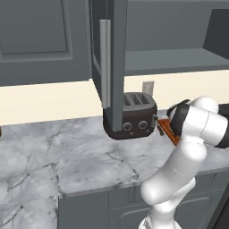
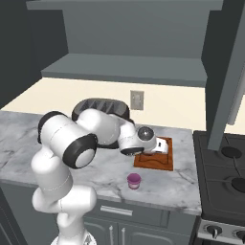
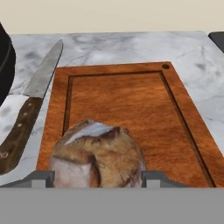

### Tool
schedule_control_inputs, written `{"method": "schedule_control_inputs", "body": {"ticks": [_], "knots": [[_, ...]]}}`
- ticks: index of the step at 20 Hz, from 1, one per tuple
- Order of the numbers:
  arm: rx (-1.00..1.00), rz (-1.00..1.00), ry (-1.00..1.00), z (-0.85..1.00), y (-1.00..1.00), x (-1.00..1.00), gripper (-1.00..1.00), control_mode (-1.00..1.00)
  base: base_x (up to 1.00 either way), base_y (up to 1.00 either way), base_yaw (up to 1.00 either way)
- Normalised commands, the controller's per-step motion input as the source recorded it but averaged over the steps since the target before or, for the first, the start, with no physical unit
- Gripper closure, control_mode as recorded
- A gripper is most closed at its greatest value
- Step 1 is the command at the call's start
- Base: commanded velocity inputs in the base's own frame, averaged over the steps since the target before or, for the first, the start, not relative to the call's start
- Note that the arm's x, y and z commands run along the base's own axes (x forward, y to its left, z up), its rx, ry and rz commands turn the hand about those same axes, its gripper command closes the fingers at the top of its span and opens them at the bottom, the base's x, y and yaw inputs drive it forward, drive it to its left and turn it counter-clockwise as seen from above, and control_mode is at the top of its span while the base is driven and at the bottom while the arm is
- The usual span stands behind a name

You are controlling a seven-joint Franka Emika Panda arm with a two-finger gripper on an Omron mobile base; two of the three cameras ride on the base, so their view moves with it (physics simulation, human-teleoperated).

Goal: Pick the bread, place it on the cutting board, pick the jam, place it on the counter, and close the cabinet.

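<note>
Crusty mottled bread (image 3: pixel 98 157), grained wooden cutting board (image 3: pixel 127 109), veined marble counter (image 1: pixel 67 152), glossy black toaster (image 1: pixel 132 117)

A kitchen: marble counter (image 1: pixel 89 156), toaster (image 1: pixel 132 116), stove (image 2: pixel 225 167), and dark wall cabinet (image 1: pixel 40 40).

No legible text, label, brand, number or sign on anything in view
</note>
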Motion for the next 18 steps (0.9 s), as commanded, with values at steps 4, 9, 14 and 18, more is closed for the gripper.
{"method": "schedule_control_inputs", "body": {"ticks": [4,9,14,18], "knots": [[0.00,0.00,0.00,-0.01,0.00,0.00,-1.00,-1.00,0.00,0.00,0.00],[0.00,0.00,0.00,0.00,0.00,0.00,-1.00,-1.00,0.00,0.00,0.00],[0.00,0.00,0.00,0.06,0.00,0.00,-1.00,-1.00,0.00,0.00,0.00],[0.00,0.00,0.00,0.12,0.00,0.00,-1.00,-1.00,0.00,0.00,0.00]]}}
